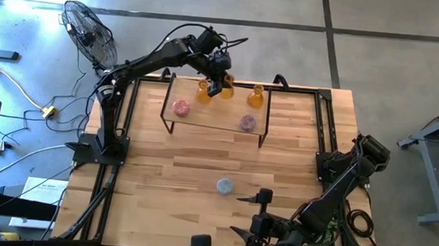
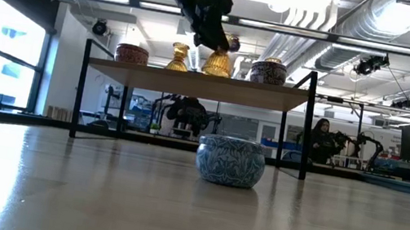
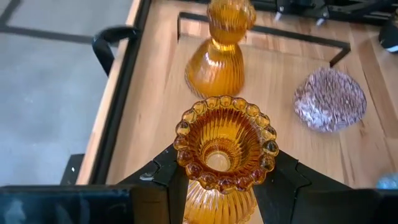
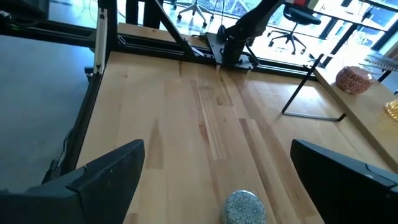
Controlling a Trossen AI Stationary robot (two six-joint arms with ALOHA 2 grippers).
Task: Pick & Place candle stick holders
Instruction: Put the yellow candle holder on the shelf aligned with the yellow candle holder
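Closest to the low camera, the light blue holder [image 2: 230, 160] stood alone on the wooden table [image 1: 169, 181], in the open stretch in front of the small raised shelf [image 1: 204, 119]. From above it [image 1: 224, 186] sat near the table's middle, well apart from the other holders and a little ahead of the right gripper.

On the shelf, the left gripper [image 1: 220, 85] was closed on an amber holder [image 3: 224, 143], its two dark fingers [image 3: 163, 180] pressed against either side below the beaded rim. That holder [image 1: 227, 87] stood in the shelf's back row, between two more amber holders: one to its left [image 1: 203, 92], just beside it, and one to its right [image 1: 256, 97], clearly apart. The left wrist camera looked straight down into the gripped holder's fluted mouth, with another amber holder [image 3: 221, 53] upright just beyond it.

Nearer the shelf's front edge stood the pink holder [image 1: 180, 107] on the left and the mauve holder [image 1: 247, 123] on the right. In the low view the pink one [image 2: 132, 55] and the mauve one [image 2: 269, 72] flanked the amber pieces.

Off at the table's near right, the right gripper [image 1: 253, 217] hovered with its fingers [image 4: 106, 174] spread wide and nothing between them, the light blue holder [image 4: 245, 207] on the wood just ahead.
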